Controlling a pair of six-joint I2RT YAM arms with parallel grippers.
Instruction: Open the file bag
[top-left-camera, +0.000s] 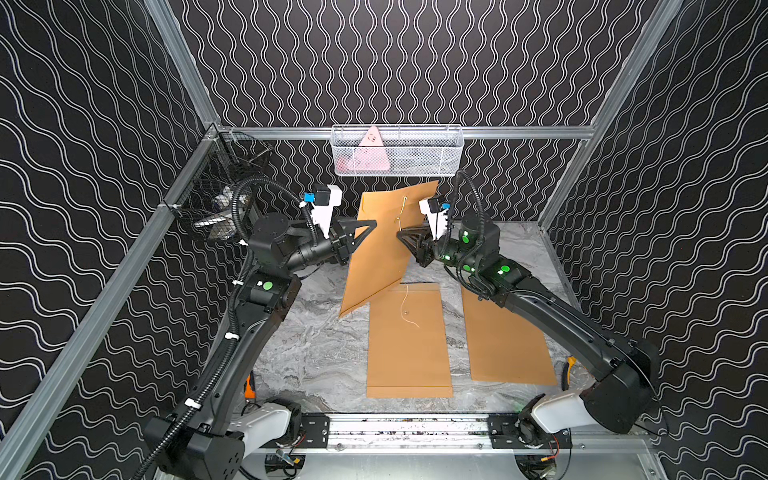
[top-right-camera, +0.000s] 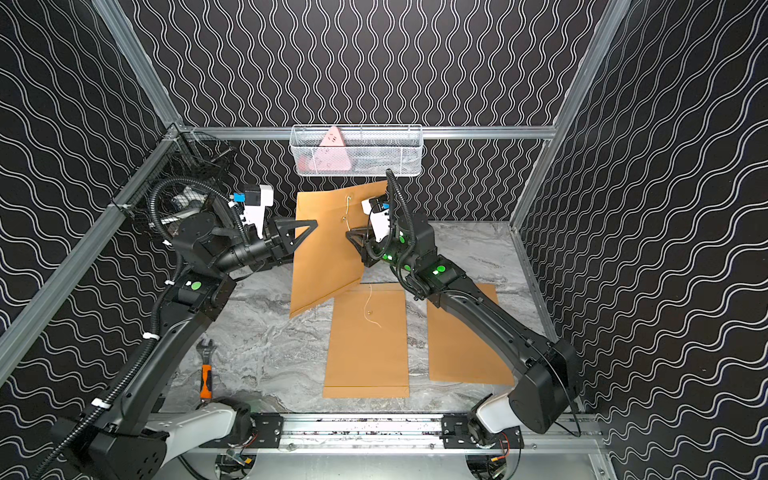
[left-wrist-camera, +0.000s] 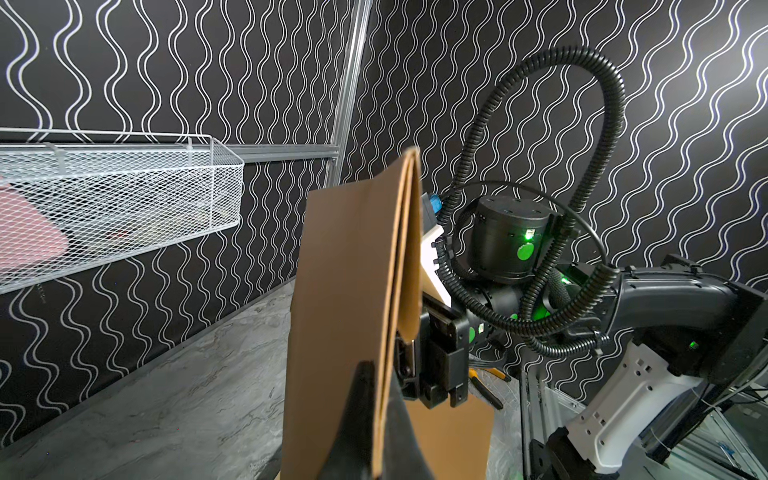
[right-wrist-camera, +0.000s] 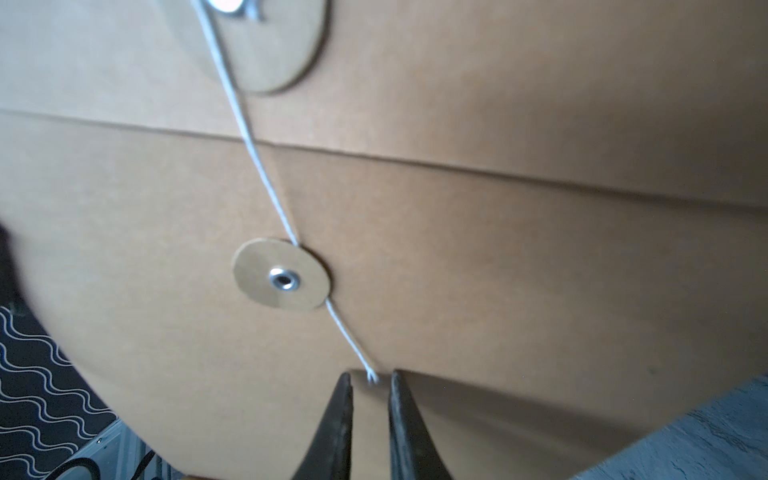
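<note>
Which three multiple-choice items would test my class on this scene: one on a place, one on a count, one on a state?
1. Where does the white mesh basket hang?
A) on the back rail
B) on a robot's base
C) from the ceiling

2. How many kraft file bags are in view?
A) one
B) three
C) five

3. What is the left claw doing?
A) open, holding nothing
B) shut on the basket's rim
C) shut on a file bag's edge

Key:
1 A, the basket hooks over the rail at the back wall.
2 B, the raised file bag is held up, while the middle file bag and the right file bag lie flat on the table.
3 C, the claw pinches the raised bag's side edge.
</note>
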